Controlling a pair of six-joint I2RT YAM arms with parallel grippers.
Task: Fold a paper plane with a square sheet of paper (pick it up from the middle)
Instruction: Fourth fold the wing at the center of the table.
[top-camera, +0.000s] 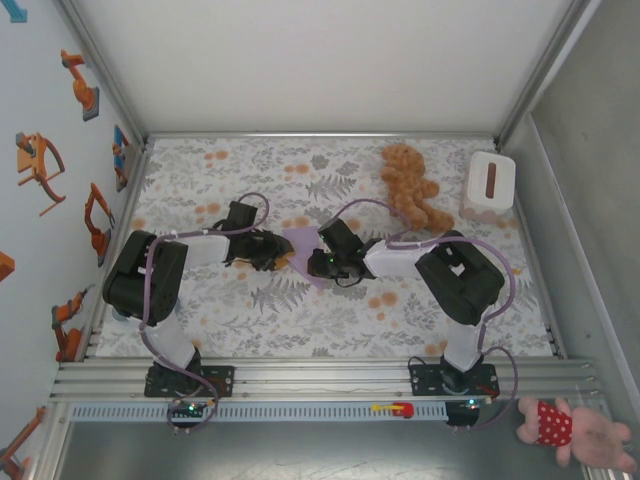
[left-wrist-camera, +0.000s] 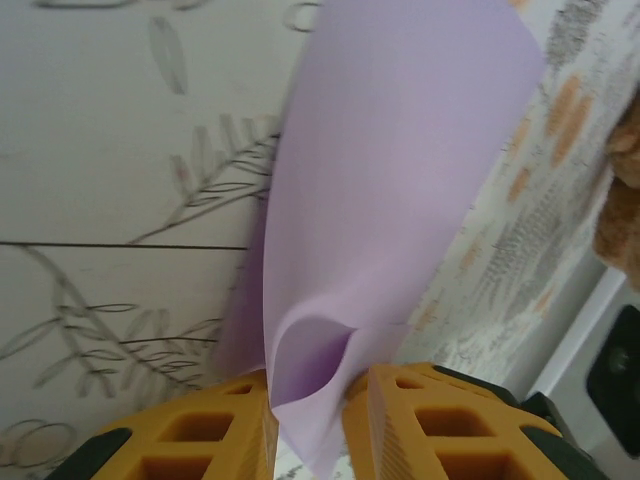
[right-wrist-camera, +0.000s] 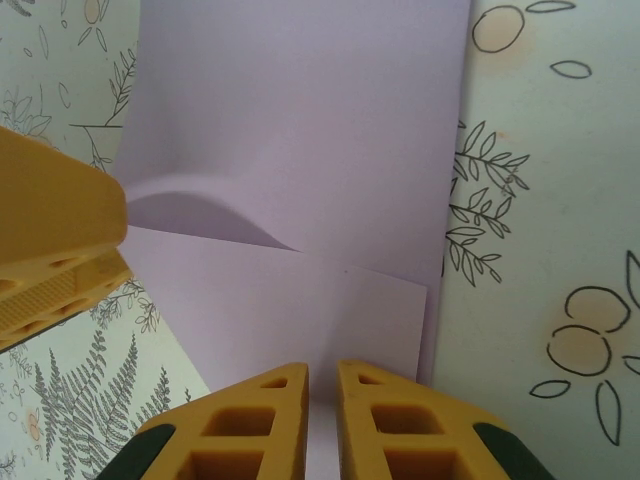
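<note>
The thin lavender-purple square sheet of paper (top-camera: 303, 247) sits at the centre of the floral-patterned table (top-camera: 250, 320), bowed and partly folded over itself. At its 9 o'clock edge the left gripper (left-wrist-camera: 307, 400) is clamped on it, with a curl of paper bulging between the orange fingers. At 3 o'clock the right gripper (right-wrist-camera: 322, 378) pinches a folded layer. A brown teddy bear (top-camera: 408, 188) lies at 1 o'clock, and a white rectangular box (top-camera: 490, 185) at 2 o'clock beyond it.

Floral-print tabletop (top-camera: 250, 320), white back wall (top-camera: 320, 60), robot stickers (top-camera: 40, 165) on left wall (top-camera: 30, 100)
</note>
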